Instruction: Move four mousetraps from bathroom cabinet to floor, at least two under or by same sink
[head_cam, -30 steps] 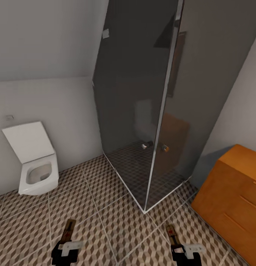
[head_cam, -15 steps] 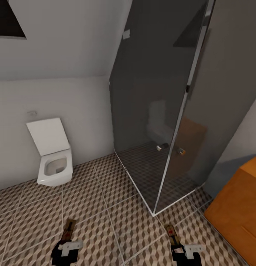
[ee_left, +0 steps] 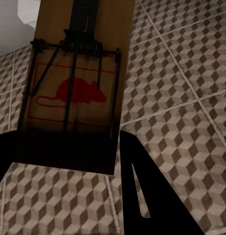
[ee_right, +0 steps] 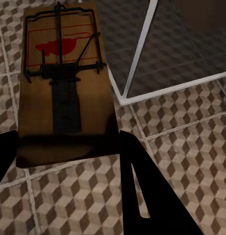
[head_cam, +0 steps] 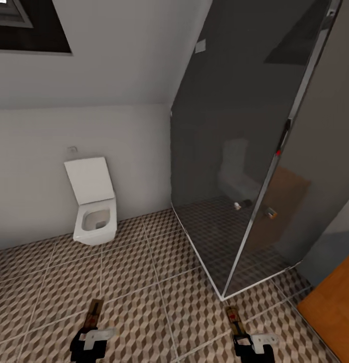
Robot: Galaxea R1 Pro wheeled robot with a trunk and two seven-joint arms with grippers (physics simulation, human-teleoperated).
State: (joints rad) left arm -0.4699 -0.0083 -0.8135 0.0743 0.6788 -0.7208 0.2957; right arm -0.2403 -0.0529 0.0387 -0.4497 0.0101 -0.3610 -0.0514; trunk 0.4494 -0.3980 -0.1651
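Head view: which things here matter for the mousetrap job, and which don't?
Job:
- tan wooden mousetrap in left gripper
- tan wooden mousetrap in right gripper
- cube-patterned floor tiles
- orange-brown wooden cabinet

Not job:
- white square toilet
- grey glass shower enclosure

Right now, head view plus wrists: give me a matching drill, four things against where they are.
Things:
1. toilet
2. glass shower enclosure
3. cabinet
4. mousetrap with the red mouse print

Places:
A. at the right edge of the head view, orange-brown corner showing
B. against the white wall, lid raised
C. held in the left gripper above the bathroom floor
D. standing between the toilet and the cabinet, metal-framed corner toward the robot

Pairs: 1-B, 2-D, 3-A, 4-C

The right gripper carries a second mousetrap.
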